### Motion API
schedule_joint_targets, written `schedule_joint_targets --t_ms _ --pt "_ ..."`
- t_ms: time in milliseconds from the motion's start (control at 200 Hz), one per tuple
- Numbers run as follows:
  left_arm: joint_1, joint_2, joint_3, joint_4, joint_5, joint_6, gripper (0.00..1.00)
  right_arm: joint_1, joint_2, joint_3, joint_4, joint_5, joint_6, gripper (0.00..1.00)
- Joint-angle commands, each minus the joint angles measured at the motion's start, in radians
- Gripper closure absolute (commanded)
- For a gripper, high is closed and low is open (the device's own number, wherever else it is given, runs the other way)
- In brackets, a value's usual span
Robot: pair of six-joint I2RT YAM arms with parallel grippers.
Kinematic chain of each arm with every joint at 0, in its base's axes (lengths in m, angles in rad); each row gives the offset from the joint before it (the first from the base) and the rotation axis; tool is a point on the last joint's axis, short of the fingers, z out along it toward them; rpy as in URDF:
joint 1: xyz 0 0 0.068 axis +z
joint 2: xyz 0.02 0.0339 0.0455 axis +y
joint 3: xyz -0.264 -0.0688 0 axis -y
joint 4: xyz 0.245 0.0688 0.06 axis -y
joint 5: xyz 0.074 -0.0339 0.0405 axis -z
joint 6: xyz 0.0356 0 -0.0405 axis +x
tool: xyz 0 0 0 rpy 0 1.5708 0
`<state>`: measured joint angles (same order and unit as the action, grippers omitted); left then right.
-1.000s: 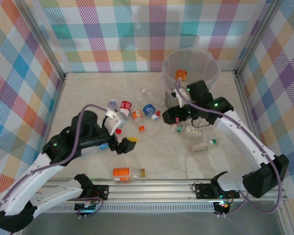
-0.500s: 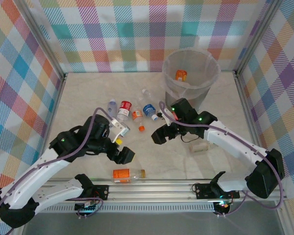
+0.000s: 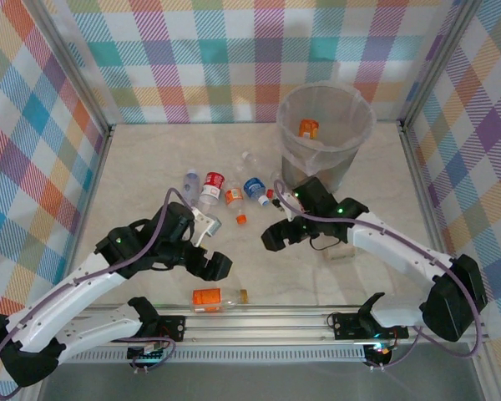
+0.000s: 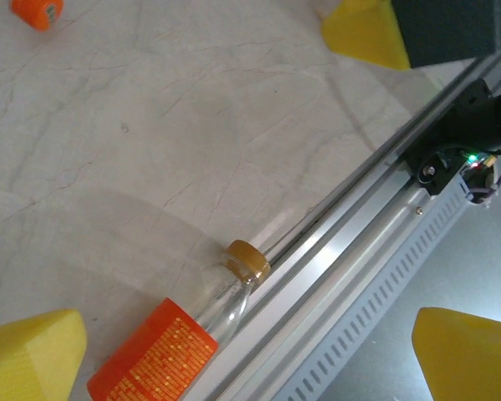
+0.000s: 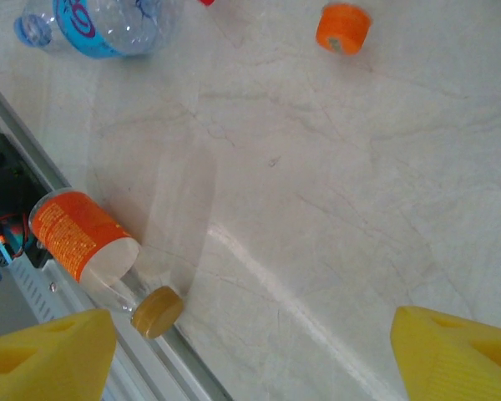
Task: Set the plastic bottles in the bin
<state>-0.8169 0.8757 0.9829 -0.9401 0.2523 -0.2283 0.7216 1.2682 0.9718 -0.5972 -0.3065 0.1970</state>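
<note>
Lower left-centre of top view: left fingers (image 3: 217,266) spread wide, nothing betw. them, over bare table (image 3: 150,167). Just below, by the front rail (image 3: 275,316): orange-label bottle (image 3: 219,295) lying flat (tan cap, clear neck in left wrist view). Mid frame: several more bottles (image 3: 213,185) clustered on their sides, one with an orange cap (image 3: 241,219). Right of centre: right fingers (image 3: 275,238) also wide apart, empty. Upper right: bin (image 3: 321,163) upright w/ one orange bottle (image 3: 308,128) inside.
</note>
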Motion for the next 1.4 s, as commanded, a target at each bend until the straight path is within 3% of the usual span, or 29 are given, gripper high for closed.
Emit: schedule_joint_targets --t_ms 0,105,385,765,1055,1395 --pt "-0.017 -0.08 -0.01 0.02 -0.024 -0.022 0.0 0.023 -0.023 -0.029 0.053 -0.054 0.006 0.14" --pt "-0.016 -0.114 -0.001 -0.003 -0.034 -0.036 0.0 0.047 -0.002 -0.038 0.06 -0.035 0.004 0.14" --pt "-0.035 -0.029 -0.02 -0.094 -0.079 -0.088 0.0 0.052 -0.022 -0.069 0.098 -0.012 0.037 0.14" --pt "-0.224 0.186 -0.036 -0.068 -0.201 -0.129 0.0 0.018 -0.148 -0.132 0.091 0.029 0.129 0.09" --pt "-0.367 0.349 -0.037 -0.005 -0.241 -0.088 0.01 -0.09 -0.285 -0.209 0.078 -0.065 0.193 0.08" --pt "-0.394 0.502 -0.034 0.012 -0.251 -0.046 0.07 -0.112 -0.411 -0.187 -0.18 -0.164 0.2 0.05"
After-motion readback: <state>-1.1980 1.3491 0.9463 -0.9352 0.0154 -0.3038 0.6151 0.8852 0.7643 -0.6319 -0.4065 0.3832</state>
